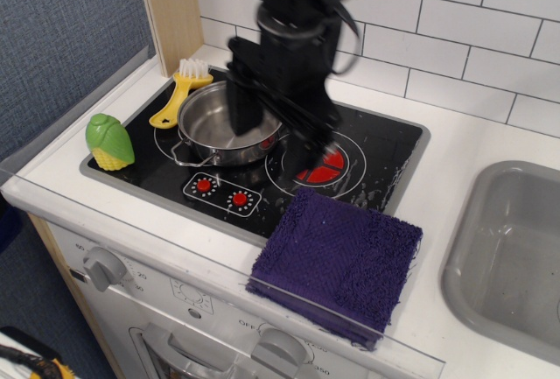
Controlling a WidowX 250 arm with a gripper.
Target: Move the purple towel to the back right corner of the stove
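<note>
The purple towel (337, 261) lies folded at the counter's front edge, its back edge overlapping the front right rim of the stove (385, 147). The stove is glossy black with a red burner disc (325, 165) and two red knobs (220, 192). My gripper (278, 141) is black and blurred by motion. It hangs open and empty above the stove's middle, between the steel pot (226, 122) and the red burner, behind and left of the towel. The gripper hides part of the burner.
A green and yellow toy corn (108, 141) stands at the stove's left edge. A yellow brush (181, 92) lies at the pot's back left. A grey sink basin (516, 248) is on the right. A white tiled wall (455, 38) runs behind.
</note>
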